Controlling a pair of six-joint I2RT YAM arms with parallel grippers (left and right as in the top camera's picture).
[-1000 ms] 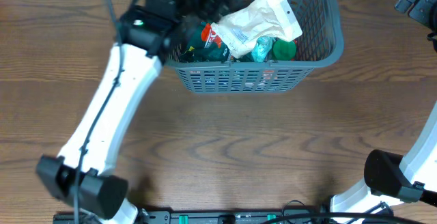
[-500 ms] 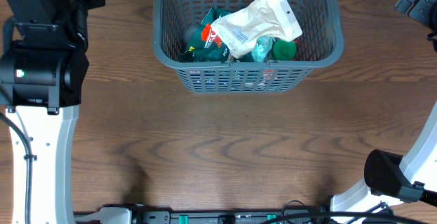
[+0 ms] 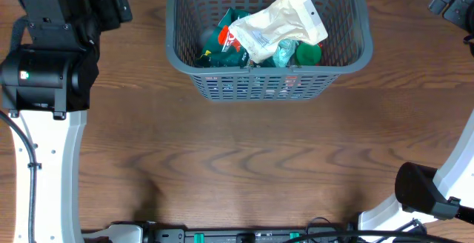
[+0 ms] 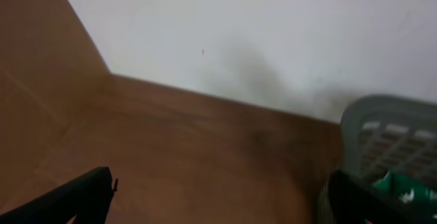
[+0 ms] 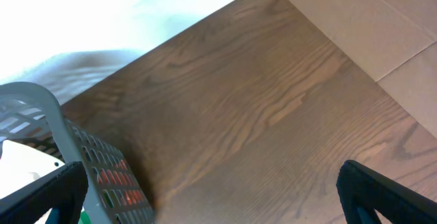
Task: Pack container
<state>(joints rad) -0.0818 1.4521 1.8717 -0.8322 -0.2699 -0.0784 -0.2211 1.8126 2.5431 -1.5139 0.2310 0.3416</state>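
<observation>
The basket (image 3: pixel 348 58) is sitting at the far edge of the table (image 3: pixel 244 161), about midway across, and it's carrying quite a heap. A white pouch (image 3: pixel 278 24) is lying tilted on top. A green packet (image 3: pixel 222 47) with red print is showing to its left, and a round green thing (image 3: pixel 309 52) is peeking out by the near wall.

The left gripper (image 4: pixel 218 186) is hanging off to the left of the basket, well clear of it, over bare wood. In its own camera its fingers (image 4: pixel 75 198) are standing wide apart and empty, and the basket's rounded corner is showing just past the right-hand one. A white wall (image 4: pixel 273 33) is filling the background there.

On the other side, the right gripper (image 5: pixel 212 197) is hovering beyond the basket's right end, also apart from it, with its jaws spread wide and holding nothing. A red patch (image 5: pixel 116 179) is glowing through the lattice on that side. A brown cardboard panel (image 5: pixel 382 26) is standing past the table's far corner.
</observation>
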